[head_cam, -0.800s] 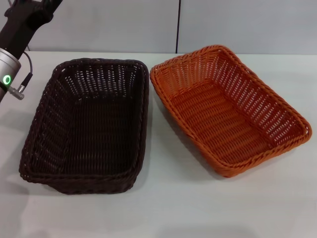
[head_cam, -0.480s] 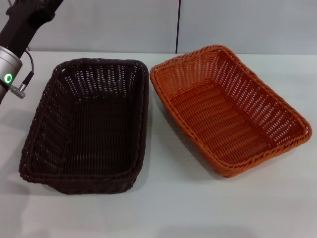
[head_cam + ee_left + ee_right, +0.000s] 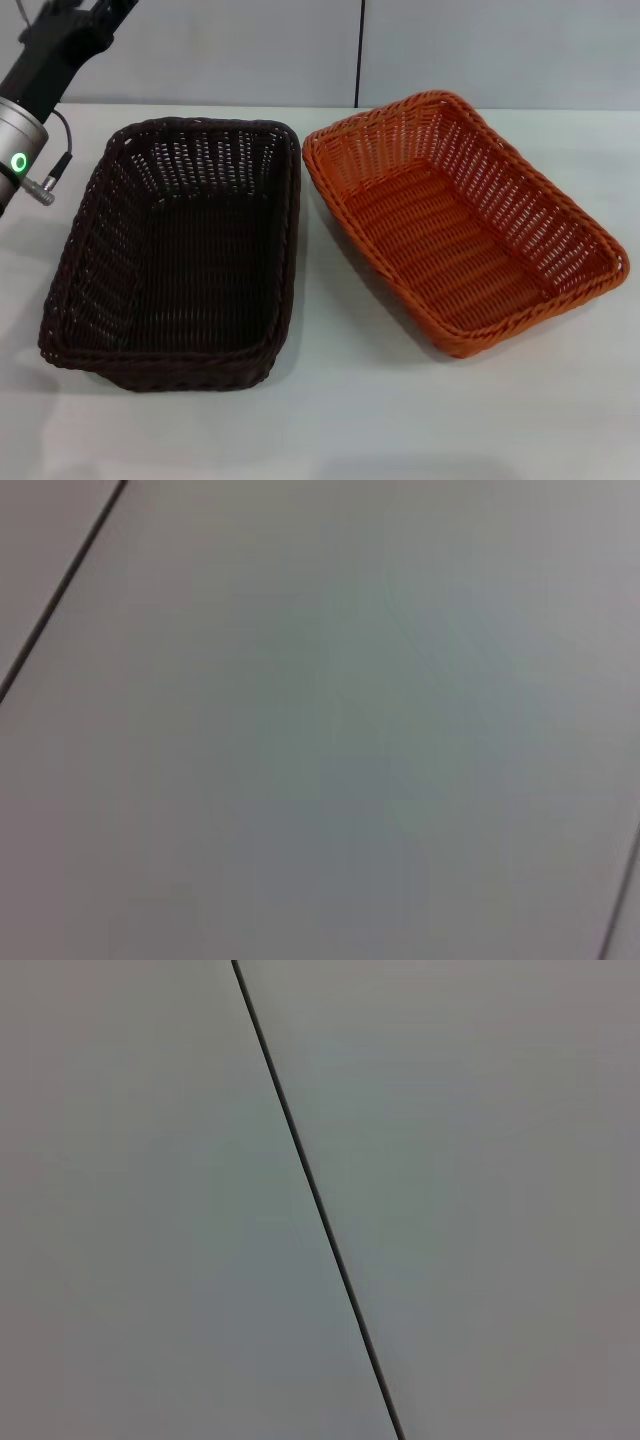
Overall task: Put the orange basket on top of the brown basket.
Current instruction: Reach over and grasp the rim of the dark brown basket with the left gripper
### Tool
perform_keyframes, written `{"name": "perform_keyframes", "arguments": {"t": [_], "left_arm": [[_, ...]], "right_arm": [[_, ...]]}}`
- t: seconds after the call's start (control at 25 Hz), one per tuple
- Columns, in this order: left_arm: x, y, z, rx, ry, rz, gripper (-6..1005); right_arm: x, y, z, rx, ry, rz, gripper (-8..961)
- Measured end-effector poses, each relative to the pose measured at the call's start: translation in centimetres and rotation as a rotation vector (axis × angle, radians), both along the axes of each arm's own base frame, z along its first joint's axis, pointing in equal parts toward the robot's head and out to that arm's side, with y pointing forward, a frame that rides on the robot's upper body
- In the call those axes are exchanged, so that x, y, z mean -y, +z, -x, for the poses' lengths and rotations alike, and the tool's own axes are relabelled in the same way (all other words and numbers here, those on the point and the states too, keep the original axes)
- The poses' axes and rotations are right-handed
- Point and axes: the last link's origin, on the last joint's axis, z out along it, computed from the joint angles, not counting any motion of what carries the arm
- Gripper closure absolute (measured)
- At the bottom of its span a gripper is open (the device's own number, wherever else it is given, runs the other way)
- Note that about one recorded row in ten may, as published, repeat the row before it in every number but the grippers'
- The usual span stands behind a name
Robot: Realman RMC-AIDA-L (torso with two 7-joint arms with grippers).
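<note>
The orange basket stands on the white bench, at the right side, turned at an angle. The brown basket stands just beside it at the left; their far corners almost touch. Both are upright. The left arm is raised at the far left edge; its end effector is out of view, also the right one, so I cannot tell whether they are open or closed.
</note>
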Motion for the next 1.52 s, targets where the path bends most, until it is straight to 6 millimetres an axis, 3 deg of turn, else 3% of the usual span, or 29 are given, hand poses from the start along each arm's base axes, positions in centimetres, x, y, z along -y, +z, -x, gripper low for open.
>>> {"name": "perform_keyframes", "arguments": {"t": [0.36, 0.56, 0.68, 0.96, 1.04, 1.2, 1.28, 1.52], "left_arm": [[-1.7, 1.0, 0.1, 0.043, 0.090, 0.134, 137], [-3.3, 3.8, -0.6, -0.023, 0.115, 0.320, 137], [-3.9, 6.6, -1.4, -0.114, 0.160, 0.489, 137], [-3.4, 9.0, -2.4, -0.274, 0.258, 0.626, 138], [-2.7, 10.3, -2.7, -0.390, 0.378, 0.708, 138], [-2.5, 10.7, -2.9, -0.422, 0.423, 0.724, 138], [-1.3, 10.5, -3.8, -0.514, 0.502, 0.788, 138], [0.9, 8.7, -5.2, -0.603, 0.587, 0.878, 138]], "right_arm": [[0.2, -0.5, -0.3, -0.015, -0.008, 0.008, 281], [0.5, -0.5, -0.8, -0.017, -0.020, 0.007, 281], [0.8, -0.4, -1.1, -0.018, -0.028, 0.006, 281], [1.2, 0.0, -1.7, -0.012, -0.042, 0.000, 280], [1.3, 0.1, -1.8, -0.010, -0.043, -0.002, 280], [1.4, 0.6, -2.1, -0.002, -0.049, -0.008, 280], [1.4, 0.7, -2.2, -0.001, -0.051, -0.008, 280], [1.2, 0.8, -2.1, 0.068, -0.065, -0.011, 280]]}}
